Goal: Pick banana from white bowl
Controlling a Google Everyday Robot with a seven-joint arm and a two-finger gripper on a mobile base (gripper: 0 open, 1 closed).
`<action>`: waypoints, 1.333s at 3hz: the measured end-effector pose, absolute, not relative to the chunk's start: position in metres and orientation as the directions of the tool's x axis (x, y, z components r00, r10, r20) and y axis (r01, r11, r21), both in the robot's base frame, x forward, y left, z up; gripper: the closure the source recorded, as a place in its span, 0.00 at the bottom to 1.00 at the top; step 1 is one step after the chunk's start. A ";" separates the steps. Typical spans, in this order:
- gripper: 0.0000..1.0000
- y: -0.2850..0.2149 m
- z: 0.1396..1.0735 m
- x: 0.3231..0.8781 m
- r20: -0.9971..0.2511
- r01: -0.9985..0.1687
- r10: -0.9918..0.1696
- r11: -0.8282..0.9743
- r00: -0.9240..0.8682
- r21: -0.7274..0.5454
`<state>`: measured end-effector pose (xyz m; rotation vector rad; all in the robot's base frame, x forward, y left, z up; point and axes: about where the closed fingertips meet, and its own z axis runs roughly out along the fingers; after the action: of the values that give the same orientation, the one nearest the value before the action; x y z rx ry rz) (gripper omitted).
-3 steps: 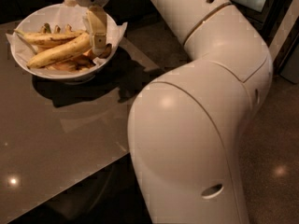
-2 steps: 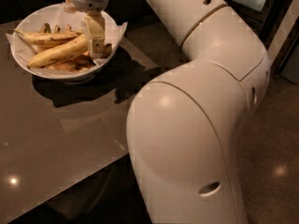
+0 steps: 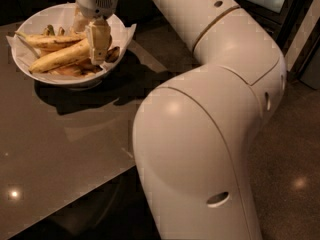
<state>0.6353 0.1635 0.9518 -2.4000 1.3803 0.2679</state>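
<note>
The white bowl (image 3: 30, 26) stands at the table's far left corner, lined with crinkled white paper. The banana (image 3: 59, 59), long, thick and yellow with brown specks, lies across the bowl's front. My gripper (image 3: 91, 34) hangs at a tilt down into the bowl's right side. It is open, with one finger (image 3: 100, 38) in front of the banana's right end and the other behind it. The banana rests in the bowl. A thinner yellow banana (image 3: 50, 40) lies just behind it.
Small brownish bananas (image 3: 112, 54) lie at the bowl's back and right side. The bowl sits on a glossy brown table (image 3: 65, 144) whose near edge runs diagonally. My large white arm (image 3: 210, 114) fills the right half of the view.
The gripper has sunk slightly lower over the banana's right end. The bowl and the bananas have not moved.
</note>
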 end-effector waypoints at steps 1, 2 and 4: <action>0.30 0.162 0.945 0.639 -0.332 -0.864 -0.798 -0.463 0.504 -0.198; 0.31 0.162 0.932 0.647 -0.331 -0.869 -0.804 -0.462 0.494 -0.175; 0.73 0.168 0.930 0.657 -0.339 -0.873 -0.804 -0.448 0.488 -0.195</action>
<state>0.6569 0.1683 0.9300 -2.3964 1.4065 0.2806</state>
